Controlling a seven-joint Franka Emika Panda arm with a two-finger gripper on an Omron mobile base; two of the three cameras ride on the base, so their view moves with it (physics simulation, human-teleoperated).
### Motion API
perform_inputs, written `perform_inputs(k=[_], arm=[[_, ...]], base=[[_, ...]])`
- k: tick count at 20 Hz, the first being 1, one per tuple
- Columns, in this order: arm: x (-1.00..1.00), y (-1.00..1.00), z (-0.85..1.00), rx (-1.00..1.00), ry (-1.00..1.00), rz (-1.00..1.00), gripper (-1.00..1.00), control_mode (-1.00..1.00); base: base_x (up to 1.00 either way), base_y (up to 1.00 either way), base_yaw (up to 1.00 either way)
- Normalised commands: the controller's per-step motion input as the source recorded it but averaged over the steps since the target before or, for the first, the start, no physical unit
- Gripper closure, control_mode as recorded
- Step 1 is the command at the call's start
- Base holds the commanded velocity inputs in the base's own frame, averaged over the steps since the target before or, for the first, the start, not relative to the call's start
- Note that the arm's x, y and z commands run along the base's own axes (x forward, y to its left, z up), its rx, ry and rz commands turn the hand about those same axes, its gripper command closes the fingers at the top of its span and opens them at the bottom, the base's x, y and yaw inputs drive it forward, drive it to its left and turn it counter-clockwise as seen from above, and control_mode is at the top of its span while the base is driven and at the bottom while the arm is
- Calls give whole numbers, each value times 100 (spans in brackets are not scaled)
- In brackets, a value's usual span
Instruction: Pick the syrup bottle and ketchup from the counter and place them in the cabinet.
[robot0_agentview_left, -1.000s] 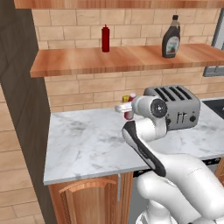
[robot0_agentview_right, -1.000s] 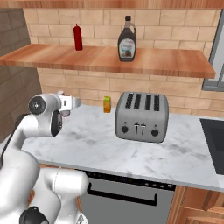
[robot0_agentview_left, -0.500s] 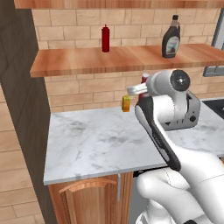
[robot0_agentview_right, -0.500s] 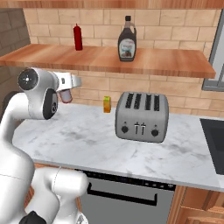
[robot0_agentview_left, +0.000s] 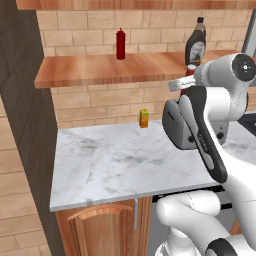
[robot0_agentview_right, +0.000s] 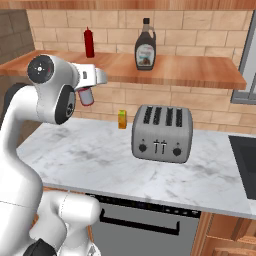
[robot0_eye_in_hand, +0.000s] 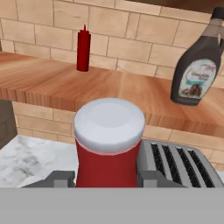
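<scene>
**Operator:** Left base view, status of the hand (robot0_agentview_left: 186, 84)?

**Technician:** Raised beside the cabinet (robot0_agentview_left: 90, 72), clenched on the ketchup (robot0_agentview_left: 190, 70). The red body is mostly hidden behind the arm. The syrup bottle (robot0_agentview_left: 195, 46) already stands upright on the cabinet, well apart from a slim dark-red bottle (robot0_agentview_left: 120, 44). A small yellow carton (robot0_agentview_left: 144, 118) stands on the table (robot0_agentview_left: 115, 162) near the toaster (robot0_agentview_left: 177, 125).

**Operator:** Right base view?

**Technician:** The ketchup (robot0_agentview_right: 86, 95) hangs below the hand (robot0_agentview_right: 90, 87), just under the front edge of the cabinet (robot0_agentview_right: 190, 72) and clear of the table (robot0_agentview_right: 90, 155). The syrup bottle (robot0_agentview_right: 145, 46) sits mid-shelf, with open plank between it and the dark-red bottle (robot0_agentview_right: 89, 43).

**Operator:** Hand view, handling notes?

**Technician:** The ketchup (robot0_eye_in_hand: 109, 146) is seen cap-up between the fingertips (robot0_eye_in_hand: 59, 179), which grip the red body below the white cap. Judged as light, rigid plastic with a smooth, possibly slippery wall. Grip the body, not the cap. Whether it is full cannot be told. The cabinet (robot0_eye_in_hand: 57, 85) offers bare wood ahead, left of the syrup bottle (robot0_eye_in_hand: 196, 65).
</scene>
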Motion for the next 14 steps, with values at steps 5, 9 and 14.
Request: perform_inputs(k=[5,9,14], arm=[[1,-4,98,7,-1,-2,100,-100],[13,-4,44,3,0,-5,100,-100],[1,-1,-1,1,0,0,100,-100]], base=[[0,0,0],[0,0,0],[0,0,0]])
